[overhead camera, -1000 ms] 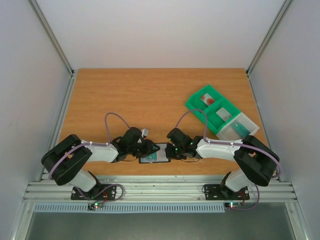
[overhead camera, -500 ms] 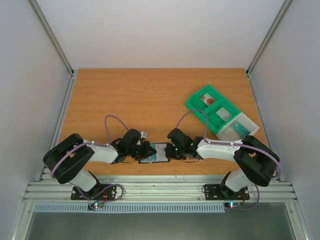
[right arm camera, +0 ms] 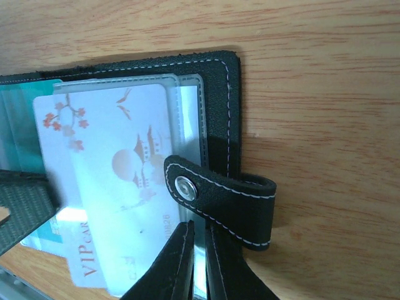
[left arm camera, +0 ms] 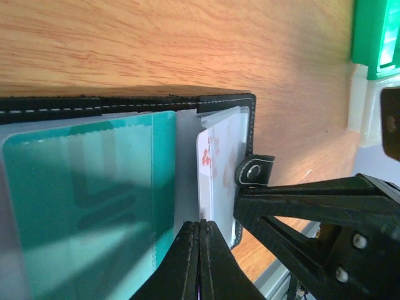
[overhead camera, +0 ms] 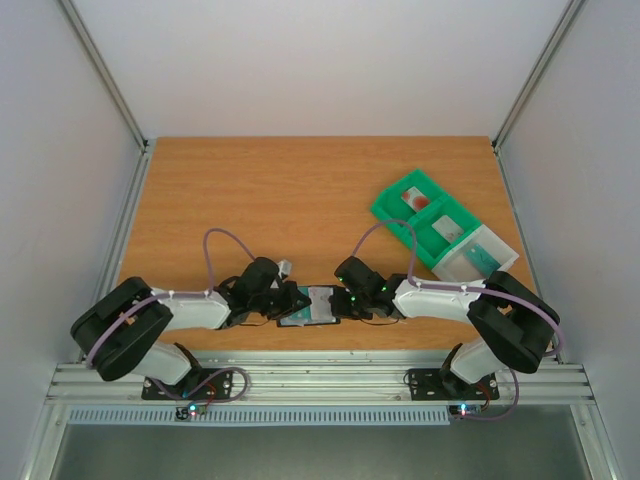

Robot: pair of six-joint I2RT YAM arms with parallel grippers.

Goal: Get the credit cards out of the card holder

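The black card holder (overhead camera: 316, 304) lies open near the table's front edge, between my two grippers. A teal credit card (left arm camera: 81, 200) sits in its clear left sleeve. A pale credit card (right arm camera: 106, 187) with red blossom and pagoda print sticks out slantwise from the right sleeve. My left gripper (left arm camera: 201, 224) is shut on that pale card's edge. My right gripper (right arm camera: 200, 228) is shut on the holder's right side, just below the snap strap (right arm camera: 219, 200). The left gripper's finger (right arm camera: 25, 203) shows at the pale card's far edge in the right wrist view.
A green compartmented tray (overhead camera: 392, 212) stands at the back right with cards in it. A clear tray (overhead camera: 460, 266) adjoins it on the near side. The green tray's corner (left arm camera: 375, 31) shows in the left wrist view. The table's metal front rail (overhead camera: 320, 378) runs just in front of the holder.
My left gripper has closed from open to shut on the pale card's edge, and the left arm has shifted slightly to the left. The right gripper has held its grip.
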